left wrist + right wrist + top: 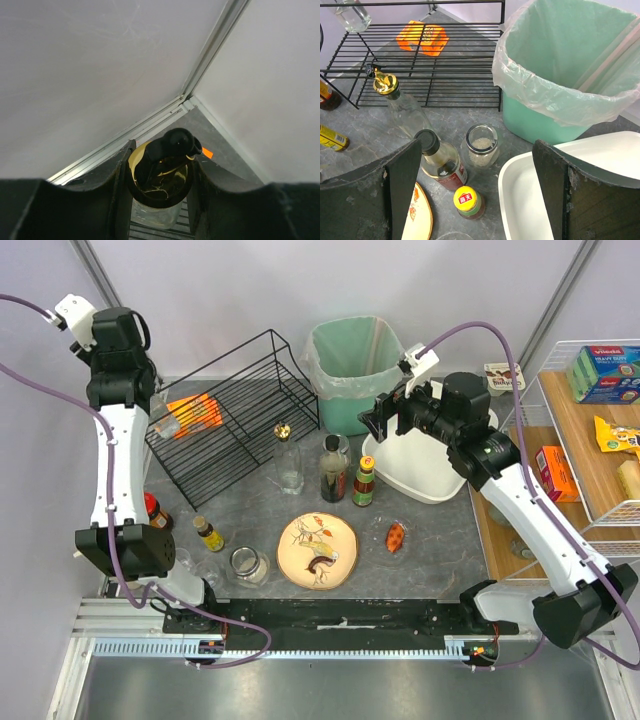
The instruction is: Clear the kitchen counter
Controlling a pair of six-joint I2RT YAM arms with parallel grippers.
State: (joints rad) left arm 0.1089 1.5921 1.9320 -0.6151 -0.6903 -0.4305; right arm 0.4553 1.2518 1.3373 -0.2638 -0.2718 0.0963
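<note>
Top external: counter (420,560) mostly uncleared. Left end effector (161,155) grips a bottle (155,212); right end effector (477,150) wide open, empty.

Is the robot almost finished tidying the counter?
Barely started: nothing looks clearly cleared. The left gripper holds a clear glass bottle with a gold-and-black top; the right gripper hangs open, empty. Left on the dark grey stone-patterned counter: a round painted plate, a dark sauce bottle, a clear gold-stoppered bottle and more.

Mock kitchen in a lab booth: stone-look counter (430,565) w/ sauce bottles (333,475), plate (319,550), lined bin (345,380), grocery shelf (575,430); bare panel walls (250,280), alu frame (216,45).
</note>
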